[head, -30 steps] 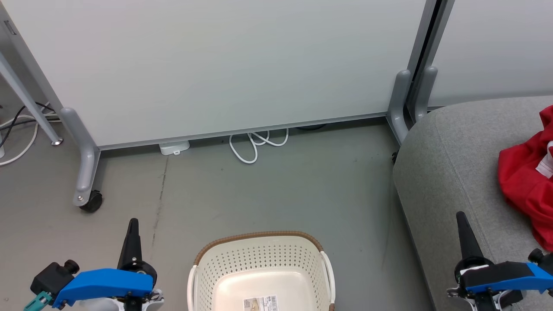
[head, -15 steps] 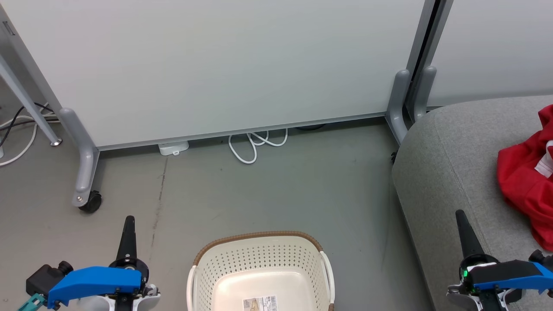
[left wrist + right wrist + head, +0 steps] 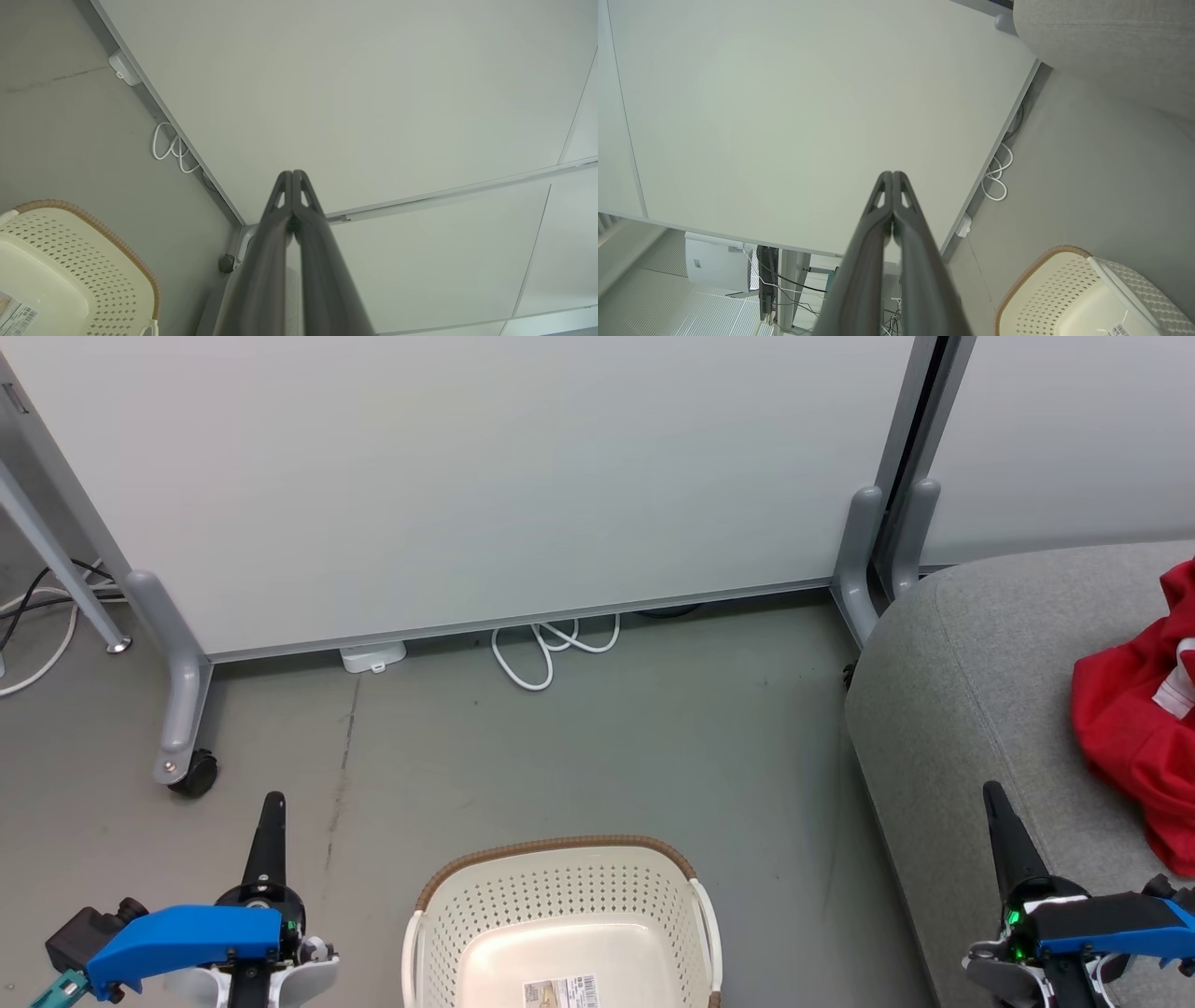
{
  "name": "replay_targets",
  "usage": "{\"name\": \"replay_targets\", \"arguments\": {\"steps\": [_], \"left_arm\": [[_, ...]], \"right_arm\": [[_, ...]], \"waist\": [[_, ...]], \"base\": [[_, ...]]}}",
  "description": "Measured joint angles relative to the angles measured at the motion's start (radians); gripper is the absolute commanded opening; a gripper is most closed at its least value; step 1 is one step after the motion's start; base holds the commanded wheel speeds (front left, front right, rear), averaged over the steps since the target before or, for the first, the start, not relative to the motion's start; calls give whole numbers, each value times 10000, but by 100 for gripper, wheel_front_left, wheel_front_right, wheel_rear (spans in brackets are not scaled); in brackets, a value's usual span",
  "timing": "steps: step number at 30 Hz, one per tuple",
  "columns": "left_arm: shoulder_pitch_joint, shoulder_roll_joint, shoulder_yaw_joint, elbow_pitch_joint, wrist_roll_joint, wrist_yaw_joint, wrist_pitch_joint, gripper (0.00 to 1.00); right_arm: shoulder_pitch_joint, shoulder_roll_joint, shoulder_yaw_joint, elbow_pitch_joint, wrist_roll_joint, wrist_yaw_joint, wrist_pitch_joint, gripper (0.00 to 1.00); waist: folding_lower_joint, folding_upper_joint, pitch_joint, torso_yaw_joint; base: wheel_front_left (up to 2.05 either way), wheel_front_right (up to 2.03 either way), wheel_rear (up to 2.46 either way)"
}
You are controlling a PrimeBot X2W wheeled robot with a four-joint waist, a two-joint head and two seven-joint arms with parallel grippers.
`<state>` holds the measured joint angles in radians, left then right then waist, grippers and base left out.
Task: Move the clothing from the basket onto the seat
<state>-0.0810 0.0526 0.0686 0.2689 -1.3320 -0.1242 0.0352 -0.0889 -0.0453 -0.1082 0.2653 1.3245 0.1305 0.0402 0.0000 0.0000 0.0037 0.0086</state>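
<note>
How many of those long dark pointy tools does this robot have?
2. The left tool is at the lower left, beside the basket; the right tool is at the lower right, by the seat. Both are shut.

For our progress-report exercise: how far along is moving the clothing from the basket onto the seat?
Done: red clothing lies on the grey seat; the basket shows just a label inside. In hand: nothing; the left gripper and right gripper are shut and empty. Left: apparently nothing, though the basket's near part is out of frame.
</note>
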Motion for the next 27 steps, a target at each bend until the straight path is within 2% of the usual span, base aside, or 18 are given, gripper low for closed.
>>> {"name": "replay_targets", "arguments": {"steps": [27], "left_arm": [[-161, -2, 286, -163, -2040, -2, 560, 0]], "right_arm": [[-103, -12, -38, -142, 2080, 0, 558, 0]], "waist": [[1, 0, -4, -60]], "base": [[0, 0, 0]]}}
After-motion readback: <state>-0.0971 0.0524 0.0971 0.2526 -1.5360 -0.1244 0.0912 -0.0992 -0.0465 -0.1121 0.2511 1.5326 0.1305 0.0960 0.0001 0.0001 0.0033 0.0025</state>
